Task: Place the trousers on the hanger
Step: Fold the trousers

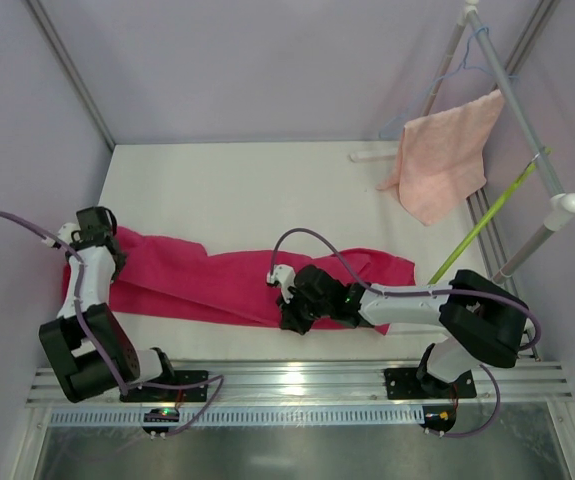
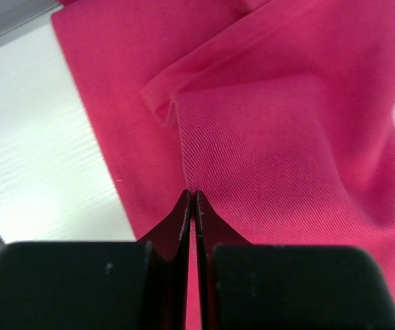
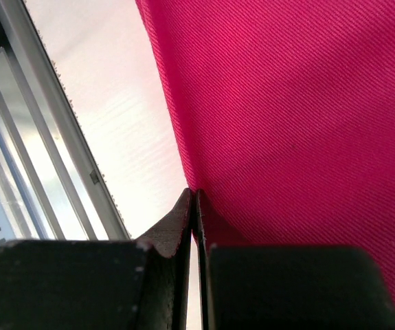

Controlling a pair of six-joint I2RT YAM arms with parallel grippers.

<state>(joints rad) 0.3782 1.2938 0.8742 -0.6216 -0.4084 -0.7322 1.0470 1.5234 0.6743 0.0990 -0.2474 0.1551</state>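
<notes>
lift both pinched spots together and level, so the trousers (image 1: 217, 280) leave the desk (image 1: 247, 190) without slipping loose. at the near edge the right pincer (image 3: 194, 196) is clamped tight on the cloth's border. farther left, the left pincer (image 2: 191, 196) nips a fold likewise. the hanger (image 1: 482, 225) leans far right, well apart.

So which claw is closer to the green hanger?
Right. The right claw pinches the trousers mid-table, left of the hanger; the left claw pinches their far left end.
</notes>
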